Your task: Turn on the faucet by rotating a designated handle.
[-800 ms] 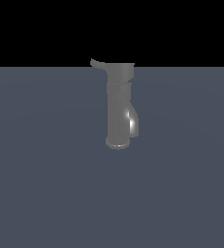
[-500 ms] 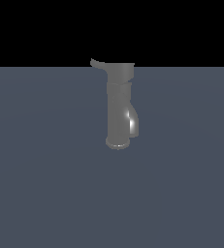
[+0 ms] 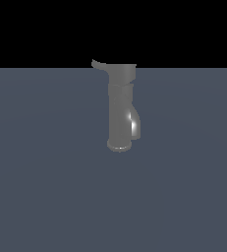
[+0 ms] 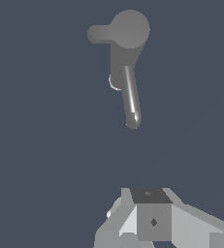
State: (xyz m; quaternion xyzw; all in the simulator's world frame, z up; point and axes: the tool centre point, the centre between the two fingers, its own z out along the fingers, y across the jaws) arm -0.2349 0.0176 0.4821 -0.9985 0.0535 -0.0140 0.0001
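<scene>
End effector (image 4: 152,220) only wrist-visible

Exterior cam: level side-on, mid-range, dull grey upright cylindrical faucet (image 3: 121,106) centre frame. Wrist cam: straight down on same faucet (image 4: 127,43), well above.

1. Only the wrist view shows the robot; the exterior view shows none of it.
2. The gripper (image 4: 152,220) appears as blocky, faceted panels in white and pale grey.
3. A darker grey square face sits at its centre, bearing a small dark diamond mark.
4. Above it lies a near-black top panel with a faint mark.
5. Pale angled panels flank it at three and nine o'clock.
</scene>
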